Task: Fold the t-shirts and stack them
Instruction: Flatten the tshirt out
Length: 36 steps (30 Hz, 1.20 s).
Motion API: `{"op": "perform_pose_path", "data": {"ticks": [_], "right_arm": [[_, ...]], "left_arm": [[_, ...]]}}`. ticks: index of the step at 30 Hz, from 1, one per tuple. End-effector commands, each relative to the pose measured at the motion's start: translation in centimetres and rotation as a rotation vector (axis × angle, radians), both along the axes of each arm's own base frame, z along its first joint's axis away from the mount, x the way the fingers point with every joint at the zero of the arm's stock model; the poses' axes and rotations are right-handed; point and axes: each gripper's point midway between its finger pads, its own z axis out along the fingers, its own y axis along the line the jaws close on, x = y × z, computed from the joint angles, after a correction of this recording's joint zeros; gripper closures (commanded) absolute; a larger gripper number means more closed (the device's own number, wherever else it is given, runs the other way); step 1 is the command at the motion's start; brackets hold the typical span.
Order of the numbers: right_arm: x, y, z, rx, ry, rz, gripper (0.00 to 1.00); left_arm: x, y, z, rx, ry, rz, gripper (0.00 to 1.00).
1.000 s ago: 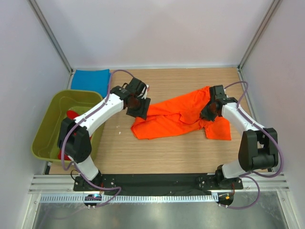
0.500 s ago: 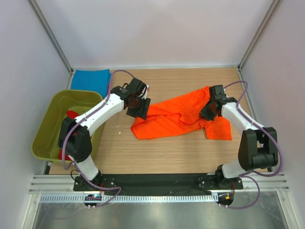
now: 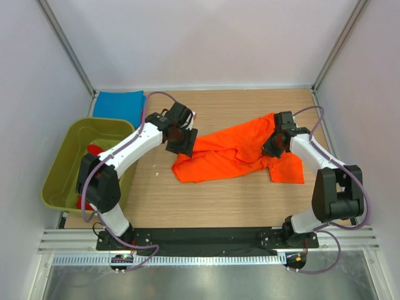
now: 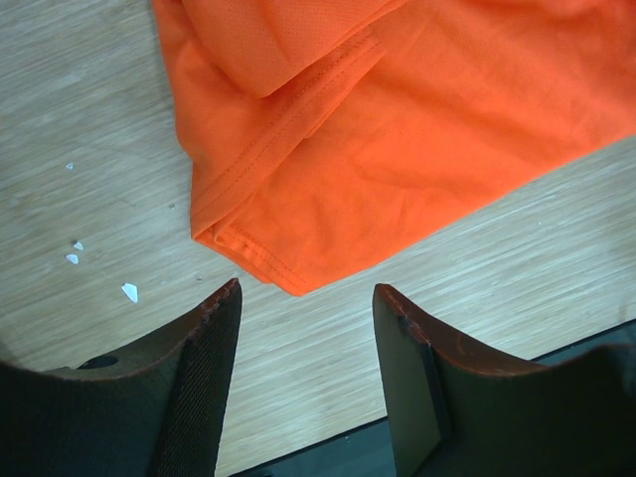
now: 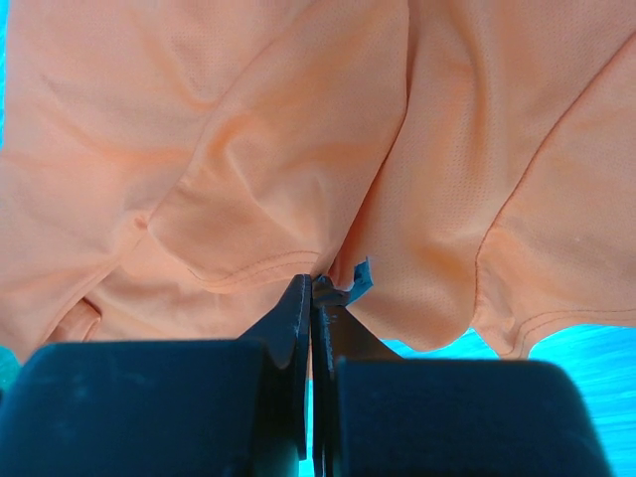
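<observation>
The orange t-shirt (image 3: 225,156) lies crumpled across the middle of the wooden table (image 3: 212,200). My right gripper (image 3: 272,149) is at its right part, shut on a fold of the orange cloth (image 5: 248,149) beside a small label; the right wrist view shows the pinch at the tips (image 5: 316,280). My left gripper (image 3: 182,147) hovers open over the shirt's left end. In the left wrist view the shirt's hemmed corner (image 4: 288,268) lies just ahead of the open gripper (image 4: 308,290), not touching it. A blue t-shirt (image 3: 117,103) lies flat at the back left. A red t-shirt (image 3: 94,150) lies in the tub.
An olive-green tub (image 3: 61,164) stands at the left edge of the table, next to the left arm. Small white scraps (image 4: 129,291) lie on the wood by the shirt's left corner. White walls enclose the table on three sides.
The right jaws have closed tight on the orange cloth. Both arms and the shirt have hardly moved.
</observation>
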Motion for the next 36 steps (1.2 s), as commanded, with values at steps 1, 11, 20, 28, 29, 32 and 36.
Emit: {"op": "perform_pose_path", "data": {"ticks": [1,11,20,28,29,32,36], "right_arm": [[1.5,-0.8,2.1,-0.040,-0.071,-0.014,0.99],[4.0,-3.4,11.2,-0.141,-0.278,-0.080,0.99],[4.3,-2.2,10.5,-0.076,-0.283,-0.042,0.99],[5.7,-3.2,11.3,-0.076,-0.312,-0.067,0.99],[5.9,-3.3,11.5,-0.074,-0.316,-0.068,0.99],[6.6,-3.3,11.7,-0.058,-0.320,-0.069,0.99],[7.0,-3.4,11.9,-0.047,-0.328,-0.078,0.99]], "left_arm": [[0.4,-1.0,1.1,-0.016,-0.054,-0.057,0.43],[2.2,-4.4,2.0,0.031,-0.260,-0.157,0.43],[4.3,-7.8,-2.6,0.188,-0.288,-0.176,0.52],[6.0,-8.0,-4.8,0.268,-0.300,-0.112,0.55],[6.0,-8.0,-5.2,0.272,-0.296,-0.107,0.55],[6.2,-8.2,-5.7,0.271,-0.289,-0.094,0.56],[6.6,-8.3,-6.6,0.287,-0.284,-0.079,0.56]]}}
